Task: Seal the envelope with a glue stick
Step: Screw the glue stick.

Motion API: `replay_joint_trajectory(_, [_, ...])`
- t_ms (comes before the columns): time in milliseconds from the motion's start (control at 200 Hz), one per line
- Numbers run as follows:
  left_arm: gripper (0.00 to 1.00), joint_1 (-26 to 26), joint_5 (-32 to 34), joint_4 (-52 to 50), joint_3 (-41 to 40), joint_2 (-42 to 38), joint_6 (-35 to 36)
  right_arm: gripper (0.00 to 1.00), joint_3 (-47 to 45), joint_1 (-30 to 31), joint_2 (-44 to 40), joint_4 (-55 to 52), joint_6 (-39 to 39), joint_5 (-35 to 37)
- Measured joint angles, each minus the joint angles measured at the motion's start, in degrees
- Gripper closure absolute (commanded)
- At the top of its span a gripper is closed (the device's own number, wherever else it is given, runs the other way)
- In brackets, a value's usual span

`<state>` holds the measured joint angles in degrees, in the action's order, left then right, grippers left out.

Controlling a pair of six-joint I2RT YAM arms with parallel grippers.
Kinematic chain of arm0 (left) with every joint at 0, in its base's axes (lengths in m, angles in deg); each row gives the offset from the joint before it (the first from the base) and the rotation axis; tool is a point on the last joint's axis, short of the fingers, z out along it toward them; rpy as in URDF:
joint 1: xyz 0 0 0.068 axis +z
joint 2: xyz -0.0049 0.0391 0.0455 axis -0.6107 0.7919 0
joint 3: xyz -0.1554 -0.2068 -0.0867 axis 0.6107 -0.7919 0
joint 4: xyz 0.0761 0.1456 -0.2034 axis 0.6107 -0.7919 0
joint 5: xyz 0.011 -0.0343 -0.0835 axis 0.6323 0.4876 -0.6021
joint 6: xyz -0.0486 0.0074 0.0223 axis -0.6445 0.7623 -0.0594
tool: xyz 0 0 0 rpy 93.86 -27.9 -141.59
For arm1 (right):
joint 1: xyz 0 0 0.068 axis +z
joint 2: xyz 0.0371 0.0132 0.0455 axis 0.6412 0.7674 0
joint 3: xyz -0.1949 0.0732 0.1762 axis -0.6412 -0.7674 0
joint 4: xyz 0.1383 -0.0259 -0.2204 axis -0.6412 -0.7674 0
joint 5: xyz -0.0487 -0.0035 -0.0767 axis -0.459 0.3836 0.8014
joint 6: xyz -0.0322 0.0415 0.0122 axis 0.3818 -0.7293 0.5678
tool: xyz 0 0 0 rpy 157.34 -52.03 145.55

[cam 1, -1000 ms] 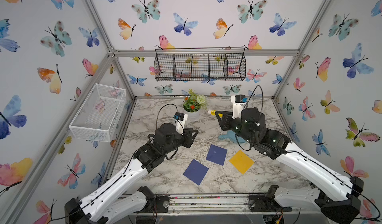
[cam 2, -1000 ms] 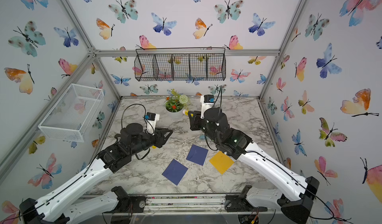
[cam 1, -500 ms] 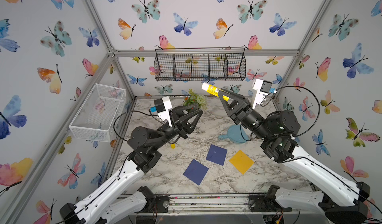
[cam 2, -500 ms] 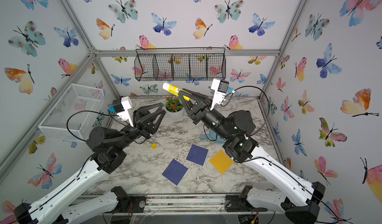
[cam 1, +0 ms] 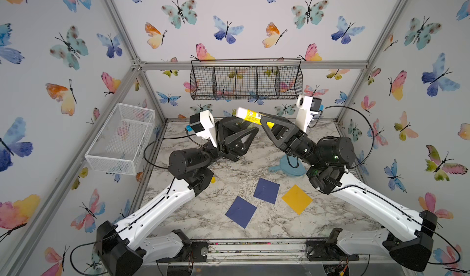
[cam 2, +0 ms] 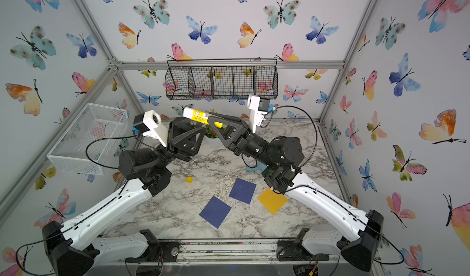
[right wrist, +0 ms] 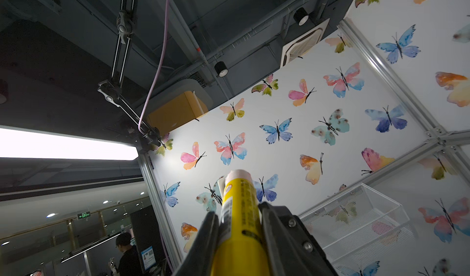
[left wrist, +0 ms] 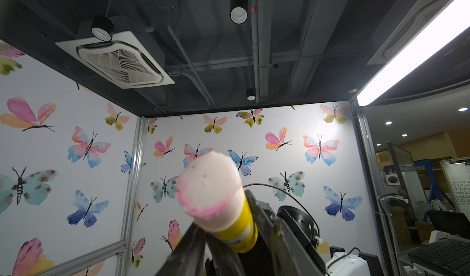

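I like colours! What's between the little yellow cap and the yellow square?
One dark blue square lies flat between the yellow cap and the yellow square, plain in a top view.

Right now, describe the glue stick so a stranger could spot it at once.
Find the black wire basket on the back wall; just in front of it, high above the marble table, is the right gripper. The glue stick is the yellow, white-tipped tube clamped in it, the only thing held aloft.
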<state>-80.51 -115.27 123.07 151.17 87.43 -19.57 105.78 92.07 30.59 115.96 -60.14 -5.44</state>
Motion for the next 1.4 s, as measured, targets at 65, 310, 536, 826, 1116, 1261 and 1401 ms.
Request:
replay_joint_trajectory(65, [0.55,0.0,-0.48,0.98,0.87,0.33,0.15,0.98,0.24,0.02,0.48,1.73,-1.62,-1.03])
replay_joint_trajectory(310, [0.58,-0.02,-2.38,3.8,2.75,1.62,0.52,0.97,0.55,0.04,2.16,7.41,-6.47,-3.67])
replay_joint_trajectory(536, [0.59,-0.37,-2.69,3.82,3.76,2.21,1.97,0.98,0.57,0.04,2.64,8.5,-8.15,-4.98])
replay_joint_trajectory(826, [0.72,-0.55,-2.73,4.04,5.46,4.26,2.91,0.97,0.57,-0.13,3.15,9.7,-9.81,-5.38])
replay_joint_trajectory(1116, [0.89,-0.87,-2.78,5.22,5.55,4.55,2.99,0.92,0.55,-0.09,3.17,10.43,-10.23,-5.64])
replay_joint_trajectory(1261, [0.92,-1.01,-2.75,5.2,5.62,4.55,2.78,0.64,0.55,-0.09,2.78,9.79,-9.29,-5.55])
replay_joint_trajectory(1401, [0.94,-1.11,-3.43,2.64,6.97,4.46,1.68,0.48,0.52,-0.07,0.11,4.96,-4.92,-4.59])
